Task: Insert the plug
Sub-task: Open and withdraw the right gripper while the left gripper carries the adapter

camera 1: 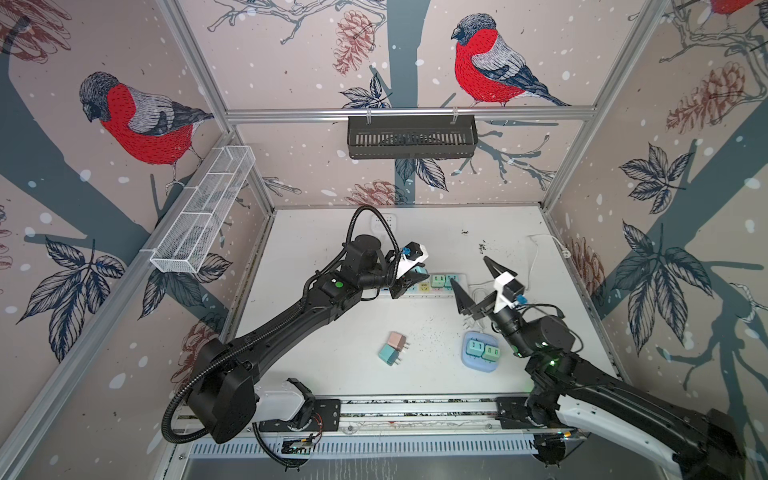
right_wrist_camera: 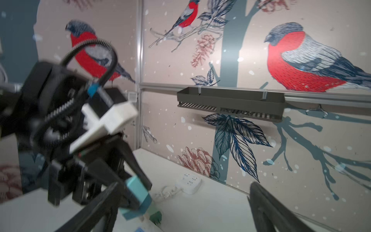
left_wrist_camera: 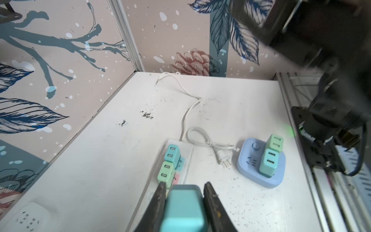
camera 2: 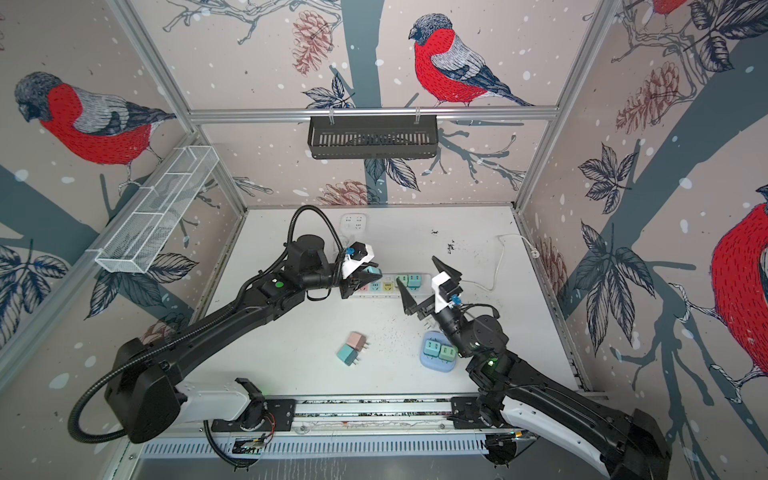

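Plug [left_wrist_camera: 183, 209]: teal, pinched by left gripper [left_wrist_camera: 185, 184], held high, mid-table.
Left gripper: clamped tight on the plug's sides.
Right gripper [camera 1: 468, 269]: jaws spread wide, empty, hovering right of the strip.
Strip's right end: green plug [left_wrist_camera: 166, 172] and aqua plug [left_wrist_camera: 172, 153] seated.
Loose, nearer centre: pink plug [camera 1: 397, 340], teal plug [camera 1: 390, 354].

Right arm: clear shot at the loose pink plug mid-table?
Probably yes. The right gripper is open and empty; the pink plug lies uncovered. The left gripper is off high above the table, holding a teal plug. Snag: a loose teal plug sits tight beside the pink one.
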